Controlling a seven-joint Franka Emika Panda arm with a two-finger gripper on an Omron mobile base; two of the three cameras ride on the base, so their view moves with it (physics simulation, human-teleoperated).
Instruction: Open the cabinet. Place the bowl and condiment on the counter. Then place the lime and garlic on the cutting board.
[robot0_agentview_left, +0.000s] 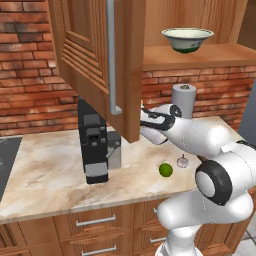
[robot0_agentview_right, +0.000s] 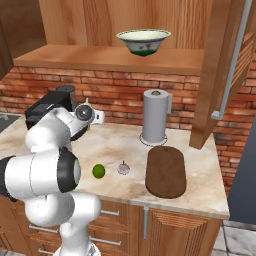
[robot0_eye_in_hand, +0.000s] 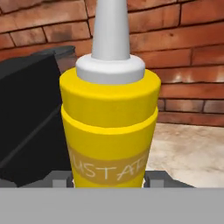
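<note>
The cabinet (robot0_agentview_left: 95, 55) hangs open above the counter (robot0_agentview_left: 45, 170), its reddish door swung out toward the base cameras with the long silver bar handle running vertically. On its shelf sits the bowl (robot0_agentview_right: 143, 41), upright, mouth up, green foot on the wood. Below it, on the beige counter, a grey paper-towel roll (robot0_agentview_right: 154, 116) stands by the brick wall, and just in front of it lies the cutting board (robot0_agentview_right: 165, 171), flat, its long axis running from the wall toward the counter's front edge. A black coffee machine (robot0_agentview_left: 95, 147) stands to the left. The condiment (robot0_eye_in_hand: 109, 122), a yellow mustard bottle, stands upright in the hand view (its long axis vertical there, white nozzle pointing up), close against the camera, with the gripper (robot0_eye_in_hand: 109, 177) around its lower body, the two dark fingers set one on each side and closed on it. The lime (robot0_agentview_right: 98, 171) and the garlic (robot0_agentview_right: 123, 168) rest near each other on the counter, left of the board, the garlic's tip pointing up.
</note>
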